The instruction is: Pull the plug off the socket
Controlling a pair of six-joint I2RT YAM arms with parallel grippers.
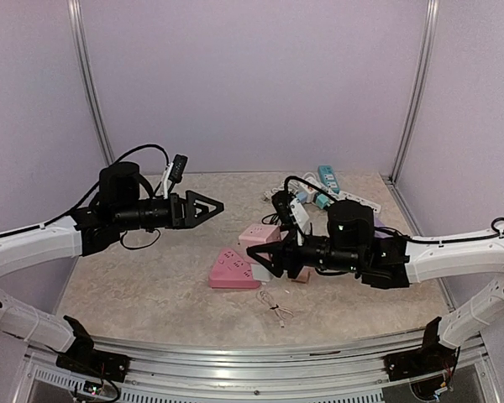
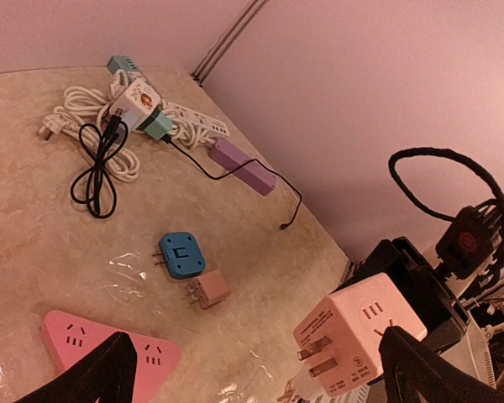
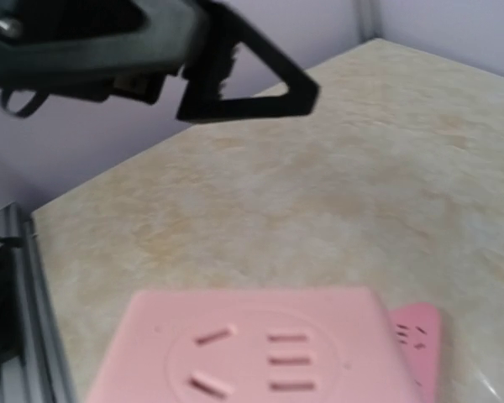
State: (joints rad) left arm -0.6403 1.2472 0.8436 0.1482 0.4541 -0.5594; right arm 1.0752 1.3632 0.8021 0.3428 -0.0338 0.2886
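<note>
A pink cube socket (image 1: 259,235) with two metal prongs on one side (image 2: 361,336) hangs well above the table, and my right gripper (image 1: 265,258) is shut on it. Its slotted face fills the bottom of the right wrist view (image 3: 260,357). A small white plug (image 1: 263,273) shows right under the cube (image 2: 307,388); whether the two touch I cannot tell. My left gripper (image 1: 219,205) hovers to the left of the cube, raised, open and holding nothing (image 2: 252,344). It also shows at the top of the right wrist view (image 3: 290,91).
A pink triangular socket (image 1: 233,270) lies flat on the table. A blue adapter (image 2: 181,254) and a small pink adapter (image 2: 208,290) lie to the right of it. Coiled cables, a white power strip (image 2: 193,119) and a purple block (image 2: 242,165) crowd the back right corner. A thin white cable (image 1: 275,307) lies near the front.
</note>
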